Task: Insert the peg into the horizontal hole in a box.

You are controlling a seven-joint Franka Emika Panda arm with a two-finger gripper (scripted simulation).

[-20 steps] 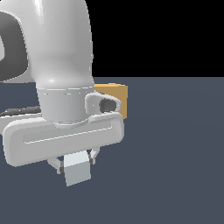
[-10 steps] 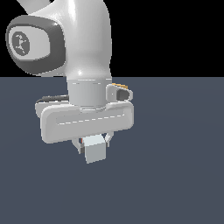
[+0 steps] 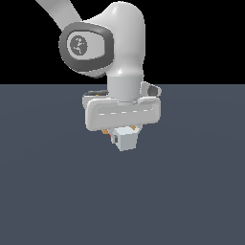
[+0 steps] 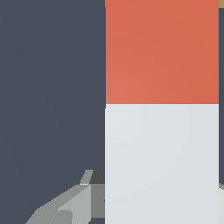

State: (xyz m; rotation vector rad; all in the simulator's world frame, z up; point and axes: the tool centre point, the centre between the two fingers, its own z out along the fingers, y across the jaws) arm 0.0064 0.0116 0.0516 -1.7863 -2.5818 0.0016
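My gripper [image 3: 125, 134] is shut on the peg [image 3: 127, 139] and holds it above the dark floor. In the exterior view only the peg's pale end shows, facing the camera below the hand. In the wrist view the peg [image 4: 162, 109] fills one side, its orange-red part beyond its white part, with a grey finger [image 4: 74, 204] beside it. The box is almost wholly hidden behind the hand. Small orange slivers [image 3: 105, 130] peek out beside the fingers, and a thin tan strip [image 4: 221, 3] shows past the peg's orange end. The hole is hidden.
The dark grey-blue floor [image 3: 191, 191] spreads all around. The white arm and its wide hand [image 3: 122, 112] block the middle of the exterior view.
The hand has carried the peg toward the exterior view's right and farther back. It now covers the tan box, which showed beside it before.
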